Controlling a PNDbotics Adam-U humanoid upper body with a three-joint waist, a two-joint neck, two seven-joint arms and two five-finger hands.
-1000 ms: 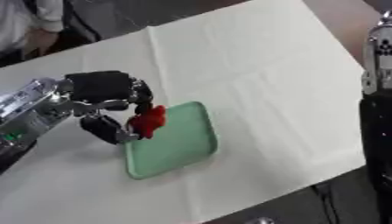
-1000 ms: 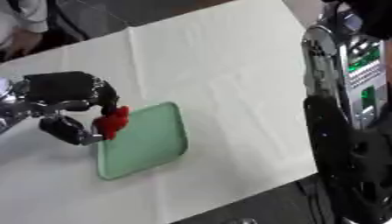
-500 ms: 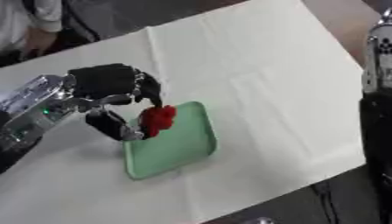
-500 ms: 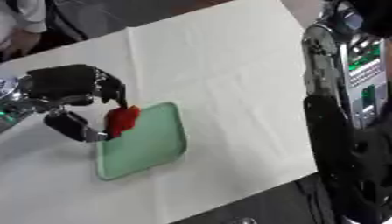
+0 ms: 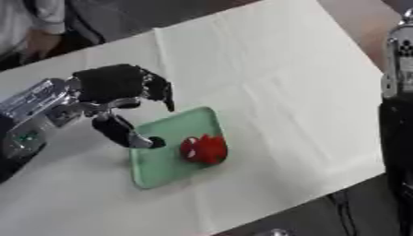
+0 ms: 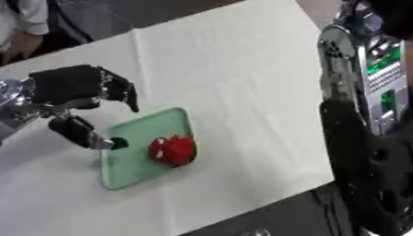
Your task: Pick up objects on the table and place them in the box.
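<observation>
On green tray (image 5: pixel 165 154): lumpy red object (image 5: pixel 203 148), apart from left hand (image 5: pixel 121 90), fingers spread wide, empty.

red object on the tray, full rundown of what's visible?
The red object is small, bright red and lumpy, with an uneven outline; its material and exact identity cannot be made out. It lies in the shallow pale green tray, toward the tray's near right edge, and may slightly overlap that edge. Only the tray touches it. The left robot hand is apart from it, up and to the left with fingers spread, its thumb tip over the tray's left edge. The tray sits on the white tablecloth.
</observation>
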